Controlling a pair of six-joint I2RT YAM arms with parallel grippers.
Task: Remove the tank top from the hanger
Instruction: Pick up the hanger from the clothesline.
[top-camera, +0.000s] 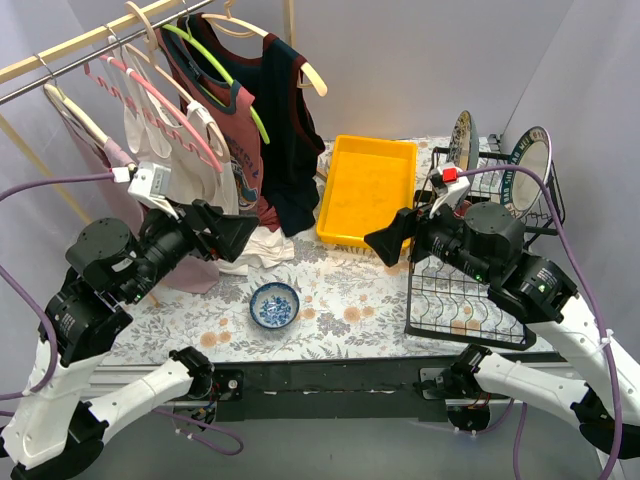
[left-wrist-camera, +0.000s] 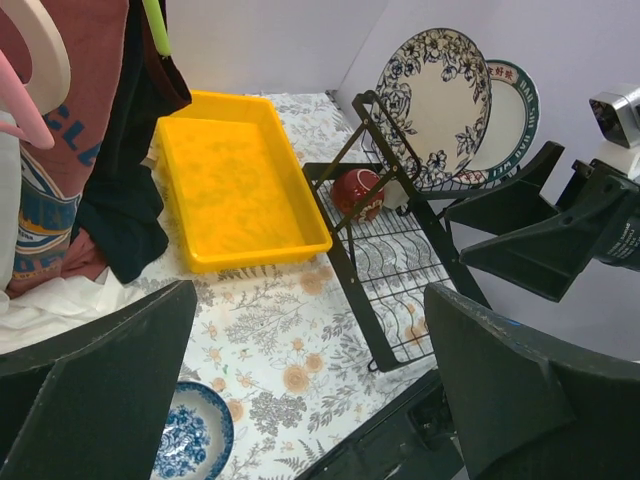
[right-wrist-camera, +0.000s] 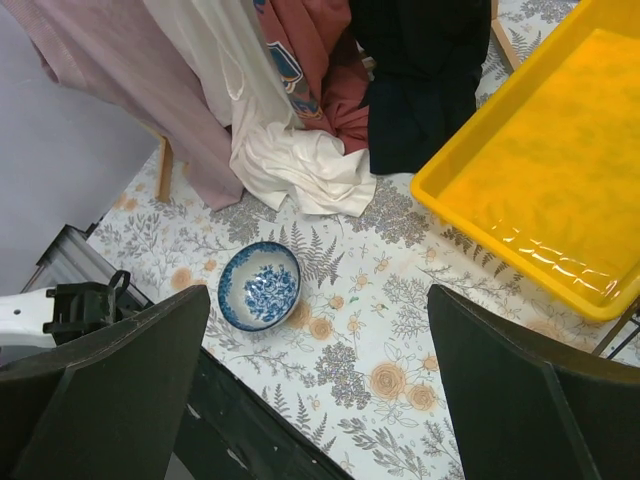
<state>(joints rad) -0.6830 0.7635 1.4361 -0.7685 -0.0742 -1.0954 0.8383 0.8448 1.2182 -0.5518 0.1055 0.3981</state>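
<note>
Several tank tops hang on hangers from a wooden rail (top-camera: 90, 45) at the back left: a mauve one (top-camera: 105, 190), a white one (top-camera: 170, 140) on a pink hanger (top-camera: 150, 95), a maroon printed one (top-camera: 240, 150) on a green hanger (top-camera: 215, 60), and a dark navy one (top-camera: 290, 150) on a cream hanger (top-camera: 290, 50). White cloth (right-wrist-camera: 300, 165) pools on the table below them. My left gripper (top-camera: 235, 235) is open and empty, in front of the clothes, well above their lower hems (left-wrist-camera: 310, 295). My right gripper (top-camera: 390, 240) is open and empty over the table's middle (right-wrist-camera: 318, 295).
A yellow tray (top-camera: 370, 185) lies behind centre. A blue patterned bowl (top-camera: 274, 305) sits near the front. A black wire dish rack (top-camera: 470, 300) at the right holds two plates (top-camera: 462, 140) and a red cup (left-wrist-camera: 358, 192). The table's front edge (right-wrist-camera: 250, 420) is close below.
</note>
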